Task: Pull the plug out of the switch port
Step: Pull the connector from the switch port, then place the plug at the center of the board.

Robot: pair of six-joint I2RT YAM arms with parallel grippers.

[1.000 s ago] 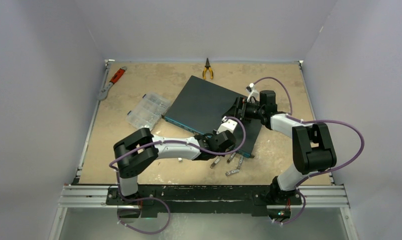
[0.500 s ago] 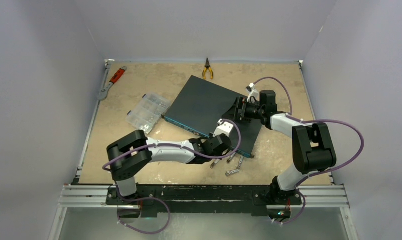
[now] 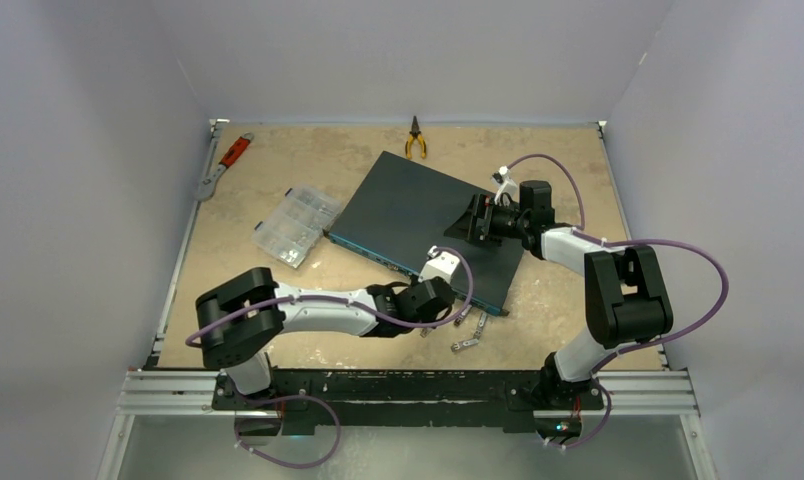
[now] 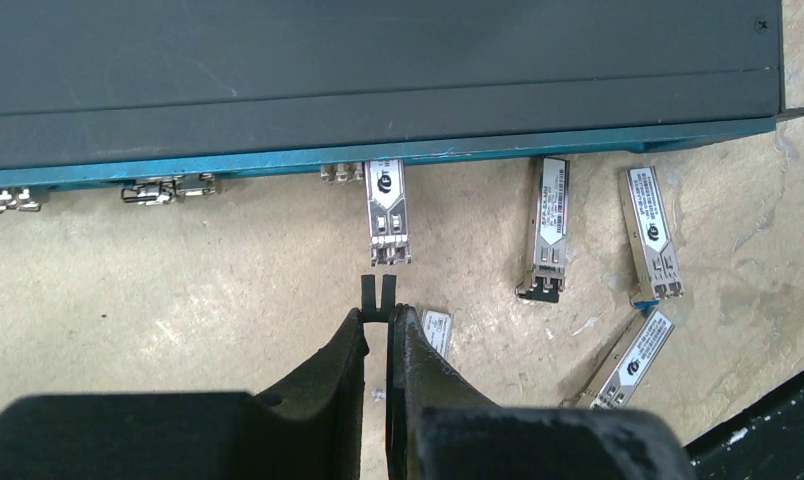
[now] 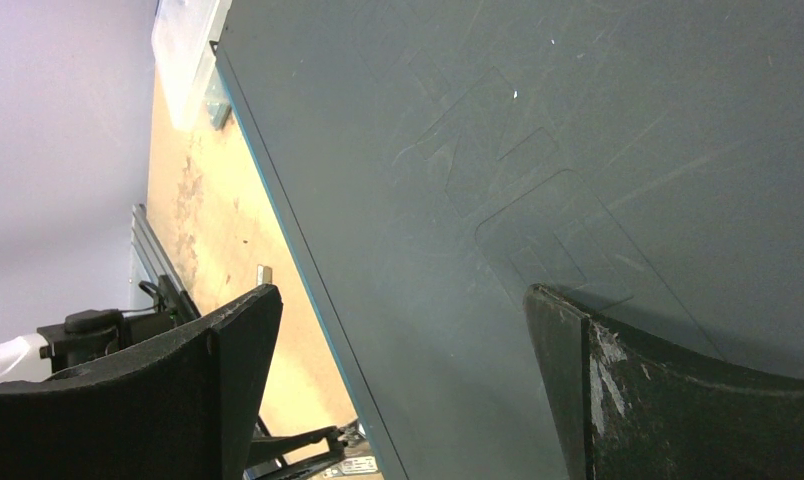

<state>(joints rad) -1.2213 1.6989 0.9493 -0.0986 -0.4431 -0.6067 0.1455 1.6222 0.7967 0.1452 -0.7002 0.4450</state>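
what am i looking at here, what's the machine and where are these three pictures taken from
These are two robot arms bolted to the near edge of a table. The overhead picture looks down from above and behind them. The other two come from a camera on each wrist, so the black prongs at the bottom are that arm's own fingers.

On the table lie a dark-teal network switch, a clear compartment box, yellow-handled pliers, a red-handled wrench and several loose silver modules. One silver plug sticks out of the switch's blue port face.

The left gripper is shut just short of that plug, pinching a small black forked piece I cannot identify. The right gripper is open over the switch's top.
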